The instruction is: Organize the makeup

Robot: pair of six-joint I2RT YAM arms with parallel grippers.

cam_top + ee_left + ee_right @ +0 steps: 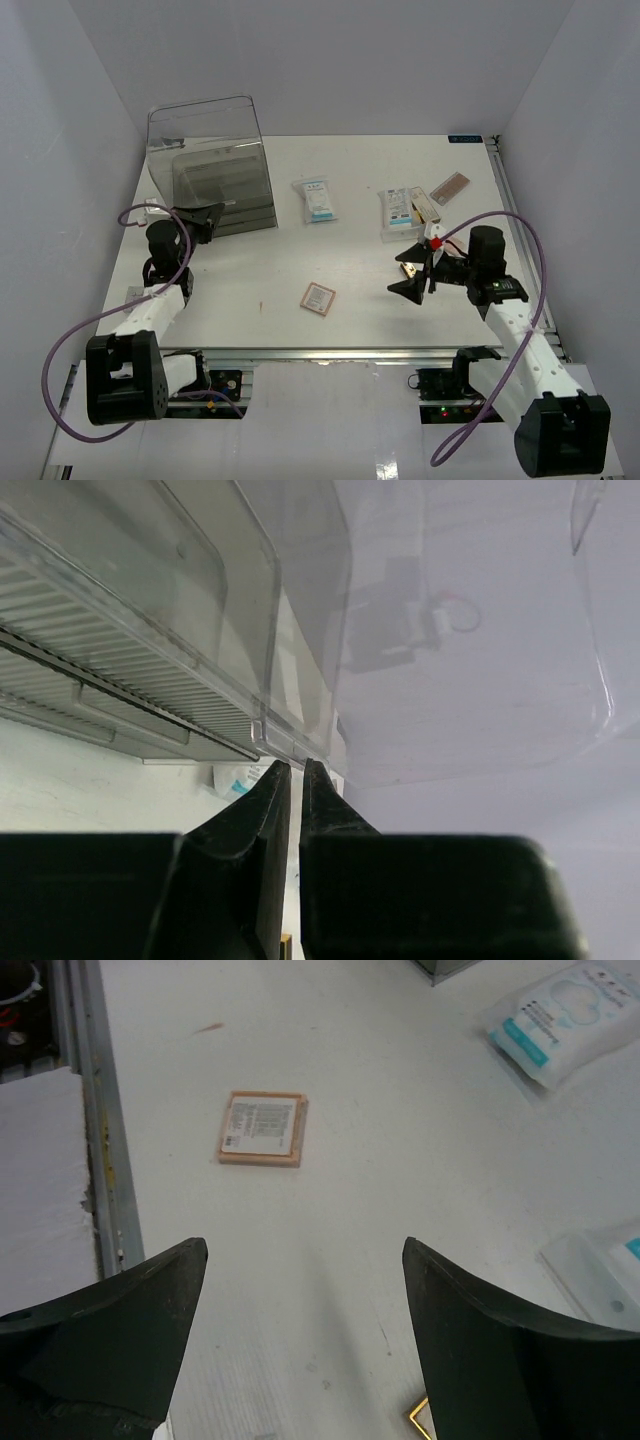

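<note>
A square pink palette (318, 298) lies on the table at front centre; it also shows in the right wrist view (262, 1128). Two clear packets with white-and-blue labels lie further back, one in the middle (317, 199) and one to the right (403, 211) with a slim item on it. A rectangular palette (449, 187) lies at back right. My right gripper (405, 276) is open and empty, right of the square palette (305, 1250). A gold-edged corner (425, 1422) shows under it. My left gripper (205, 222) is shut, tips (290, 770) at the clear box's lower rim.
The large clear plastic box (215, 170) stands at back left with its lid raised; its smooth lid fills much of the left wrist view (130, 680). Metal rails run along the table's front edge (330, 352) and right side (515, 220).
</note>
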